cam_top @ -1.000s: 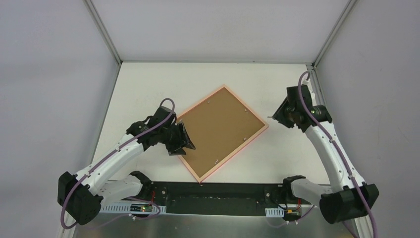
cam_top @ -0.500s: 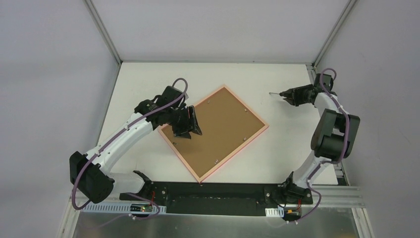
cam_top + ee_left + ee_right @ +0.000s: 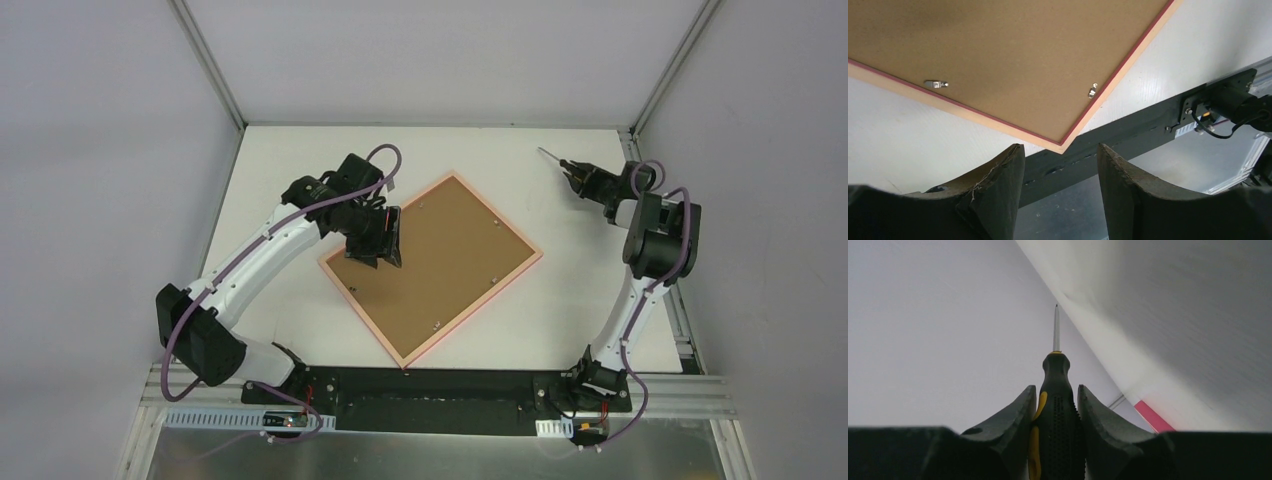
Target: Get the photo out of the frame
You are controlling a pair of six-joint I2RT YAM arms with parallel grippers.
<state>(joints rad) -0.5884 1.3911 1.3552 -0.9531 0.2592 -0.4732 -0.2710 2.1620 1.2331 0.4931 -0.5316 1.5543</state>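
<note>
The photo itself cannot be seen. It would lie face down under the brown backing board (image 3: 450, 260), which is seated inside the pink frame (image 3: 472, 310). The frame rests flat near the middle of the surface (image 3: 300, 160), turned so its corners point near, far, left and right.

The frame has not shifted over the last second, but both arms have. The left hand (image 3: 375, 240) has travelled from the frame's near-left edge to above its far-left edge. Its fingers are moderately spread, with nothing between them. The right hand (image 3: 590, 178) has swung away from the frame's right corner to the far right of the surface. It is clamped on the black-and-yellow handle of a screwdriver (image 3: 1057, 370), whose tip points far-left, away from the frame.

With the tool withdrawn, the work on the tabs is probably done or paused, and the left hand seems placed to lift the board. Whether the tabs (image 3: 437, 322) are already turned clear is too small to tell.

- One frame.
- One backing board.
- One screwdriver.
- Two hands.
- Five small metal tabs visible from above; the left hand may hide more.
</note>
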